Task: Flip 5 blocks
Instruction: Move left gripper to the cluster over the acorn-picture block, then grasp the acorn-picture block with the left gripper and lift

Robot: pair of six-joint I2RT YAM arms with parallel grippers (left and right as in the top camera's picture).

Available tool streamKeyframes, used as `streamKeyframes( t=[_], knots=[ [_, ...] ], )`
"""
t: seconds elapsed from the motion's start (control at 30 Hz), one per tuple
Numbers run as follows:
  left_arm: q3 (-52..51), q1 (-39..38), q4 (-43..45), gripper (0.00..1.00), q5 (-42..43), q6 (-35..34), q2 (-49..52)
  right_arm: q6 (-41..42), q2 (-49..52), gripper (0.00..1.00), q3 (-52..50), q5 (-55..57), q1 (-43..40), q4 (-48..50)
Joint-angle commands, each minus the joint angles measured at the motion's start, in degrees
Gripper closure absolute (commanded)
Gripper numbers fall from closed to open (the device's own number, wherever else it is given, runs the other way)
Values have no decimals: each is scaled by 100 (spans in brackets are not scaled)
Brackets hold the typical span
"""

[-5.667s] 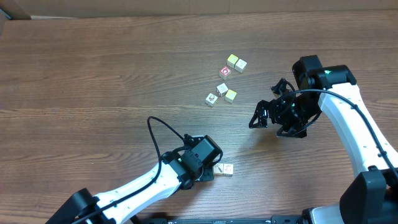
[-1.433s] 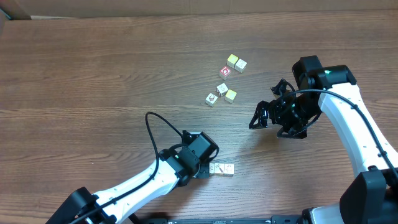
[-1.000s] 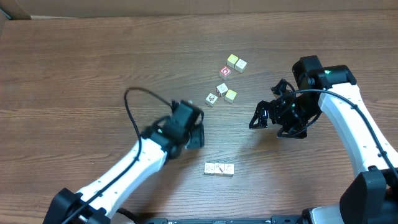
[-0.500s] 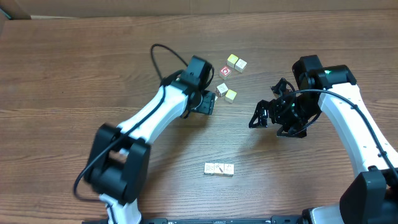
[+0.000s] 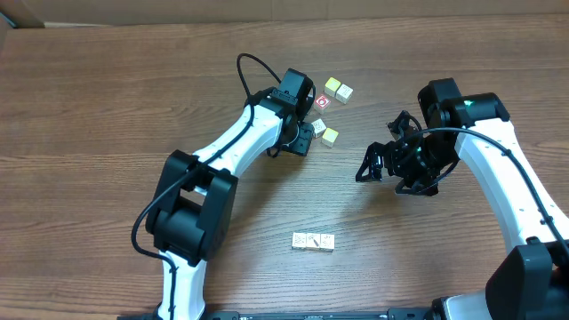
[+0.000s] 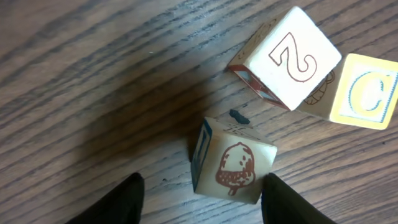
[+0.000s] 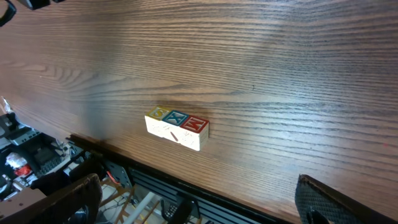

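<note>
left gripper point(image 6: 202, 208): you have it low over the cluster of cubes toward the far side of the brown wood-grain table point(image 5: 133, 107). its two black fingers point(image 6: 121, 202) stand spread, one on each side of the pale wooden cube with a brown acorn picture point(image 6: 233, 163). bare table shows between that cube and the finger at picture-left, so nothing is pinched. i cannot tell whether the other finger touches the cube's lower corner.

neighbours in the left wrist view: the pale wooden cube with a red outlined "2" point(image 6: 287, 59) lies near the acorn cube, with a narrow gap between them. just beside the "2" cube sits a yellow-framed cube with a blue "c" point(image 6: 367, 93).

overhead: a small red-faced cube point(image 5: 322, 102), a yellow-topped cube and a white cube lie farther out, beyond your left wrist.

row of three pale wooden cubes point(image 7: 177, 127): they touch side by side close to the near table edge, well apart from the cluster. in the right wrist view their far sides read yellow, blue and red.

right gripper point(image 7: 199, 183): it hangs above the table on the right side. its fingers are wide apart with nothing between them.
</note>
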Motion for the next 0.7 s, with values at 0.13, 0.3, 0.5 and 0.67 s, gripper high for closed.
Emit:
streamKeyframes(
  t=[0.13, 0.3, 0.5, 0.67],
  knots=[
    [160, 2, 66, 62, 87, 133, 142, -20, -87, 0, 114, -2, 24, 35],
    [160, 2, 57, 71, 90, 131, 144, -20, -87, 0, 114, -2, 24, 46],
    [160, 4, 35, 76, 90, 109, 142, -20, -87, 0, 114, -2, 24, 46],
    [216, 4, -101, 87, 87, -24, 131, -20, -87, 0, 114, -2, 24, 46]
  ],
)
